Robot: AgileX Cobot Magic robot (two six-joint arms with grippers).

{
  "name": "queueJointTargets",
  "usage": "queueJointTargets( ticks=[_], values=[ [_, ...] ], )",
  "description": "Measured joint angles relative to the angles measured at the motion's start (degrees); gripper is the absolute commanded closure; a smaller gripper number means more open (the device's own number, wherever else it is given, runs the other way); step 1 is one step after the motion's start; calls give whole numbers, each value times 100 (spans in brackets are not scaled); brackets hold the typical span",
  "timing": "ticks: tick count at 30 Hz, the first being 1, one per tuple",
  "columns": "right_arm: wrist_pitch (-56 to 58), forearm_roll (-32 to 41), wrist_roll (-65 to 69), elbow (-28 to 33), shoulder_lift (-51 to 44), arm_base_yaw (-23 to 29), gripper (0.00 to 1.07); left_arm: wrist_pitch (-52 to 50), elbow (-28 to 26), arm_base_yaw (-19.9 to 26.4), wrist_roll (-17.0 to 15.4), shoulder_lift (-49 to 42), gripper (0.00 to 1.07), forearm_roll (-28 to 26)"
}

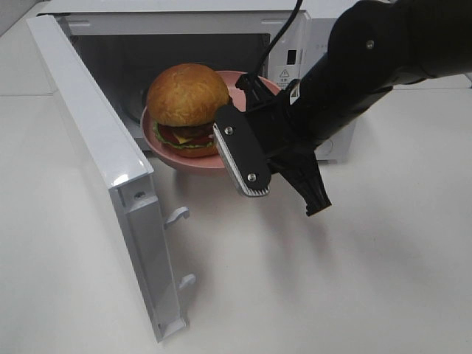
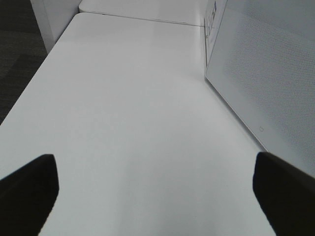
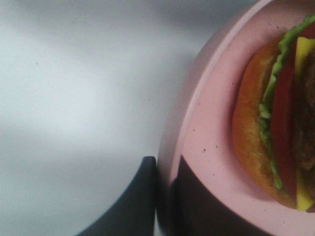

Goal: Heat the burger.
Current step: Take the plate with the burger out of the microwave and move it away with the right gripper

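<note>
Where tool (image 3: 165,196) pinches plate (image 1: 221,158) rim: burger (image 1: 188,107) at microwave (image 1: 184,44) mouth.

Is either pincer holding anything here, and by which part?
The right pincer grips the pink plate by its rim, with the burger on it. The left pincer holds nothing.

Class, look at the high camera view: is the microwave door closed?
No: the microwave door stands swung wide open, while the right gripper holds the pink plate with the burger at the opening.

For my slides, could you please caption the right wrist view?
Right gripper shut on the rim of the pink plate carrying the burger.
</note>
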Motion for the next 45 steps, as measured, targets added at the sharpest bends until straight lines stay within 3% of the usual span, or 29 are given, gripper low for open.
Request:
queueJointTargets(
  ticks=[16,23,37,45],
  values=[
    [-235,-57,665,1793,-1478,0,107,0,0,0,0,0,7,0],
    [-166,-688,1793,2521,-2475,0,107,0,0,0,0,0,7,0],
    [882,-1180,2968,3168,-4223,0,107,0,0,0,0,0,7,0],
    [1839,-1908,4234,3254,-5265,0,107,0,0,0,0,0,7,0]
  ],
)
